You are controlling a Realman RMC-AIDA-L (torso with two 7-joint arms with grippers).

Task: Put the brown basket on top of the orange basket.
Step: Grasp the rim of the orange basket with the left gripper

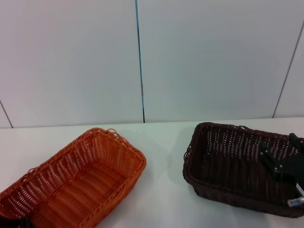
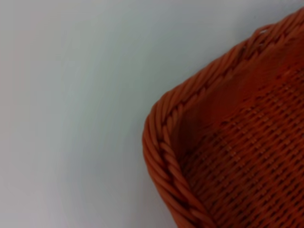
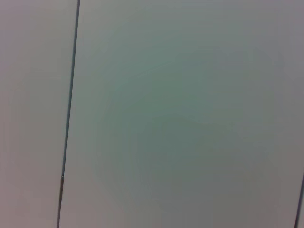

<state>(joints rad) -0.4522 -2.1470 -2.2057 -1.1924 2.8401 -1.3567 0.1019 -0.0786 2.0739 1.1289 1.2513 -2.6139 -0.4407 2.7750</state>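
Head view: your brown basket (image 1: 240,168) sits on the white table (image 1: 161,190) on the right, well apart from the orange basket (image 1: 71,183) on the left. Your right gripper (image 1: 285,164) is down at the brown basket's right end, inside the rim, but it's open and not pinching anything.

Left wrist view: just a corner of the orange basket (image 2: 228,156) on the table.

Right wrist view: only the wall panel (image 3: 190,114) with a dark seam.
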